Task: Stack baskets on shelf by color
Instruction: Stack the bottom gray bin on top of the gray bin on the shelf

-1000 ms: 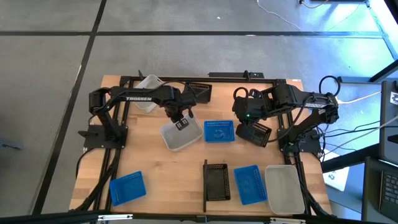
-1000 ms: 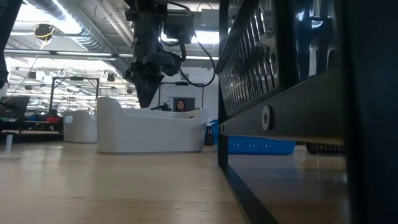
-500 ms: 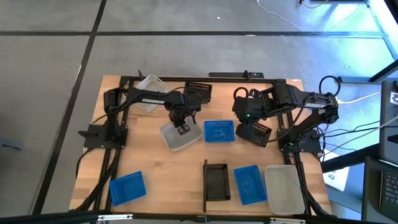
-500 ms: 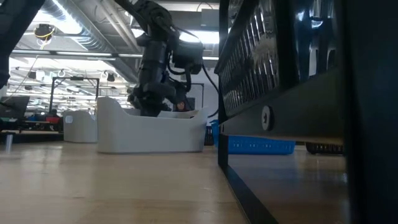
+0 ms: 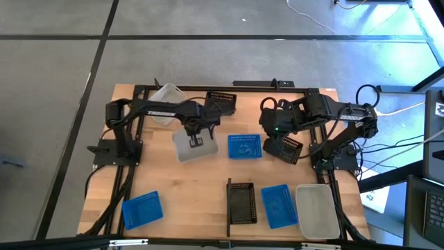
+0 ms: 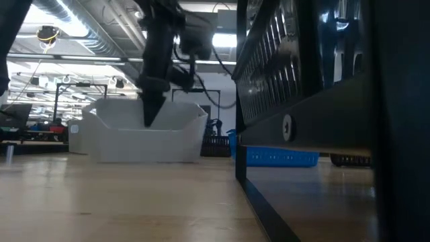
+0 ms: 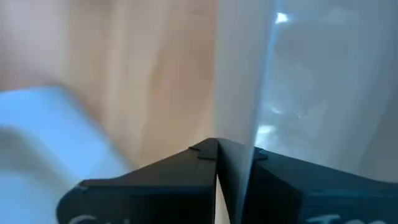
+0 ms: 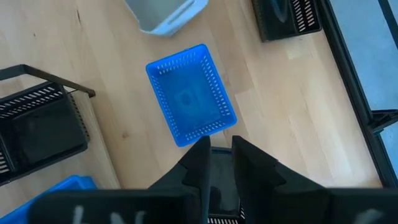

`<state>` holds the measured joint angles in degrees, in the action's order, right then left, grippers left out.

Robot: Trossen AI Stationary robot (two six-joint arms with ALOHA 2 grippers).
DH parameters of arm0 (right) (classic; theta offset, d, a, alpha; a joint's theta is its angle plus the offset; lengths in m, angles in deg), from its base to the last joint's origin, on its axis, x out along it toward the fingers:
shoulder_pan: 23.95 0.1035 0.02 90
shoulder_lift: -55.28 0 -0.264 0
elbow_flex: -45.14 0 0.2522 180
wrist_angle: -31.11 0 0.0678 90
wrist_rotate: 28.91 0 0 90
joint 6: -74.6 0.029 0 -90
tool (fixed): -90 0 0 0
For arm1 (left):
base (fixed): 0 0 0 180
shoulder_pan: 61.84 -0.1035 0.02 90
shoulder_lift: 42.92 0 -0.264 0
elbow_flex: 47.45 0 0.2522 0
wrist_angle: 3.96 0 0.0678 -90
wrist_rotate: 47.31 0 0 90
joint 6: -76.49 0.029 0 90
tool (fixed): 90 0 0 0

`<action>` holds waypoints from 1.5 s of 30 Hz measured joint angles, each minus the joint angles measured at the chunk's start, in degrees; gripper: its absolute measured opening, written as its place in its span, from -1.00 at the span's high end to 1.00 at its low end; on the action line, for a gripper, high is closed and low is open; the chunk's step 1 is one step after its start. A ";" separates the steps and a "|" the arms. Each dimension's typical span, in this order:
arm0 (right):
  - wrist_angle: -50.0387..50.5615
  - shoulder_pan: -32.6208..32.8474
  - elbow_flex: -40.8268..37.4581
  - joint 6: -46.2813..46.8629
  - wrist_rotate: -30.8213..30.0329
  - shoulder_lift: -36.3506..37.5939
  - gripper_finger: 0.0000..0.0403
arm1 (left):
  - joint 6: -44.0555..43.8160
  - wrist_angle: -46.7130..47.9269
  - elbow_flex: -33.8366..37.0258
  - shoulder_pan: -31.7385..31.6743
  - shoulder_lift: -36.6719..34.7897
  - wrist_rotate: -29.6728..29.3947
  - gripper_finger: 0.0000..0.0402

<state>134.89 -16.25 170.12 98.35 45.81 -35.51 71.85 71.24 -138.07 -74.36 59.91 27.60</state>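
The left claw (image 5: 196,136) is pinching the wall of a translucent white basket (image 5: 189,148), its fingers pressed together on the thin rim, near the middle of the bench (image 5: 187,201). The right claw (image 5: 279,142) is hovering above a black basket (image 5: 286,149) just beside a blue basket (image 5: 244,146). On the near side, three baskets are sitting on the shelf (image 5: 258,221), with a second blue basket (image 5: 142,209) well apart.

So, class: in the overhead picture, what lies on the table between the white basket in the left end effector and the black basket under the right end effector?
A blue basket, seen in the high view, lies between the white basket and the black basket.
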 joint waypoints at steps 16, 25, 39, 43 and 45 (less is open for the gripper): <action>-5.38 -0.02 0.00 -1.94 -3.09 -1.08 0.69 | 9.05 -10.84 -0.02 3.51 -11.03 -22.49 1.00; -9.95 -0.02 0.00 -0.38 -3.05 -3.09 0.69 | 17.38 -21.97 -0.02 5.19 -11.03 -30.95 1.00; -15.29 0.00 -0.01 1.80 -9.13 -12.50 0.17 | 20.16 -27.90 -0.02 7.44 -11.03 -33.85 1.00; -18.25 0.00 -0.02 6.23 -15.39 -13.11 0.16 | 19.50 -29.30 -0.02 7.66 -11.03 -33.84 1.00; -20.44 0.00 -0.02 6.29 -17.20 -13.05 0.17 | 18.91 -29.59 -0.02 7.79 -11.03 -33.83 1.00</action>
<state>114.45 -16.25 170.09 104.64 28.60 -48.55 90.76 41.65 -138.09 -66.57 48.89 -6.23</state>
